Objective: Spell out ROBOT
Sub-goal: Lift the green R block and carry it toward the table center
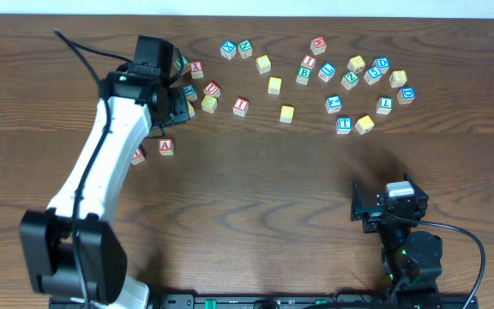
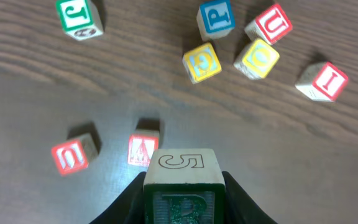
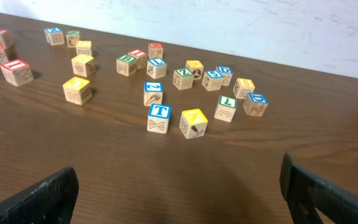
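In the left wrist view my left gripper point(image 2: 181, 190) is shut on a wooden cube with a green R point(image 2: 181, 182) on the face toward the camera and a 5 on top. It hangs above the table just short of a red A cube point(image 2: 143, 150). From overhead the left arm point(image 1: 148, 94) covers this cube. The green B cube point(image 1: 304, 75) lies in the far right cluster. The blue T cube point(image 1: 344, 124) point(image 3: 159, 118) sits beside a yellow cube point(image 1: 364, 124) point(image 3: 193, 122), and another yellow cube point(image 1: 287, 113) lies mid-table. My right gripper point(image 3: 179, 186) point(image 1: 364, 208) stands open and holds nothing.
Near the left gripper lie a red cube point(image 2: 73, 155), a green J point(image 2: 78, 17), a blue cube point(image 2: 216, 17), a red U point(image 2: 269, 23), two yellow cubes point(image 2: 202, 62) and a red I point(image 2: 322, 81). Several more lettered cubes are scattered along the far side.
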Controlling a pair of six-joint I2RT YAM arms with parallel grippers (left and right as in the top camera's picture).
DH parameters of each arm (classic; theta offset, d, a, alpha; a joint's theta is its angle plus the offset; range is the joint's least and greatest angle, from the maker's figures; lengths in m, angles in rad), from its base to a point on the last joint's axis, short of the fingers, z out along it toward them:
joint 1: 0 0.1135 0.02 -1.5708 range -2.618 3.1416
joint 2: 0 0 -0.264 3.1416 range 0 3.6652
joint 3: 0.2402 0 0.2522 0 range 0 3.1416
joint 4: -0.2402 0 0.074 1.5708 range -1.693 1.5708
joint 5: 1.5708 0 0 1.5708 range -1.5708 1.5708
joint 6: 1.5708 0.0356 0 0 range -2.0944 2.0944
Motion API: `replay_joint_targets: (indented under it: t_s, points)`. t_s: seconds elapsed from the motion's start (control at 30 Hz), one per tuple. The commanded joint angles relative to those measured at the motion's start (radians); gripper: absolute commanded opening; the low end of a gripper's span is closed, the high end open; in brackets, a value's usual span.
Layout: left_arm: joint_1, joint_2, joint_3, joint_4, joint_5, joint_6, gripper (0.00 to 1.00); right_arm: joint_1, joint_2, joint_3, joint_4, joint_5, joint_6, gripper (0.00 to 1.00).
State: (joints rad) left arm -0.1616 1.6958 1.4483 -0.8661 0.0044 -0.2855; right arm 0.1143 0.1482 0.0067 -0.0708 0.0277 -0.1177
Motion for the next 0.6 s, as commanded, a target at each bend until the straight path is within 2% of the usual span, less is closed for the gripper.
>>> replay_joint_targets:
  t_s: [0.0, 0.2, 0.37, 0.57]
  points:
    - [-0.029, -0.076, 0.025, -0.031, 0.022, -0.005, 0.25, -0.004, -0.001, -0.001, -0.004, -0.005, -0.011, 0.99]
    - [-0.126, -0.116, 0.024, -0.042, 0.017, -0.005, 0.24, -0.004, -0.001, -0.001, -0.004, -0.005, -0.011, 0.99]
    - [-0.229, -0.115, -0.021, -0.038, -0.116, -0.069, 0.23, -0.004, -0.001, -0.001, -0.004, -0.005, -0.011, 0.99]
    - [-0.296, -0.115, -0.118, 0.0, -0.13, -0.103, 0.21, -0.004, -0.001, -0.001, -0.004, -0.005, -0.011, 0.99]
